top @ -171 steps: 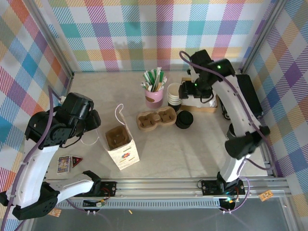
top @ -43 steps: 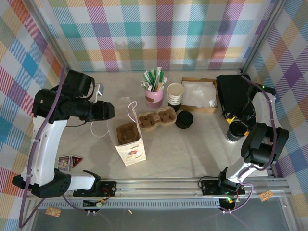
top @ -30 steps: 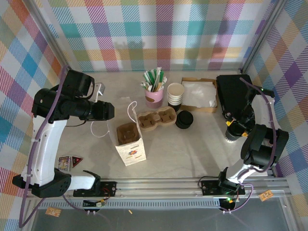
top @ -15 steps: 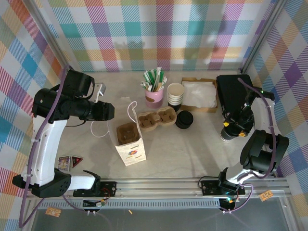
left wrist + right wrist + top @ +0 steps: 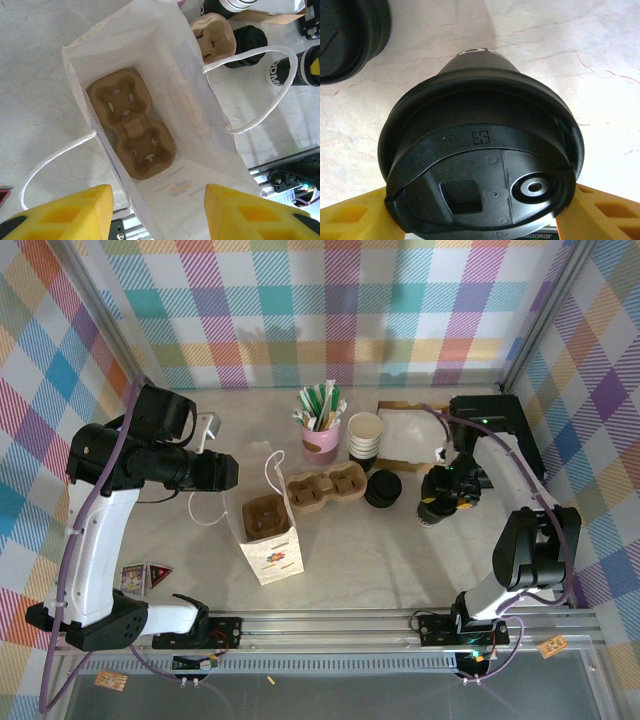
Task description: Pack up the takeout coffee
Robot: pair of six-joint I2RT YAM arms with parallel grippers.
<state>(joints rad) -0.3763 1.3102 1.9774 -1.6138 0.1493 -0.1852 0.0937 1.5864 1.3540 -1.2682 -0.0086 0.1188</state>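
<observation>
The takeout coffee (image 5: 480, 165), a dark cup under a round black lid, hangs in my right gripper (image 5: 476, 222), whose yellow fingers (image 5: 602, 215) press on both sides just below the lid. In the top view the cup (image 5: 430, 510) and right gripper (image 5: 442, 492) are right of the table's middle, beside the stack of black lids. The white paper bag (image 5: 268, 540) stands open, with a brown cup carrier (image 5: 131, 127) lying in its bottom. My left gripper (image 5: 157, 192) hovers open by the bag's far left corner, level with the bag's left side (image 5: 225, 472). The held cup (image 5: 286, 70) also shows past the bag's handle.
A second brown carrier (image 5: 325, 487) and a low stack of black lids (image 5: 383, 487) lie between bag and cup. Behind them stand cream cups (image 5: 364, 435), a pink cup of straws (image 5: 321, 430), a napkin tray (image 5: 412, 435) and a black box (image 5: 490, 420).
My right gripper has carried the coffee from the table's right edge leftwards, close to the stack of lids. The left gripper has moved a little sideways and turned, and the bag has stayed roughly where it was.
</observation>
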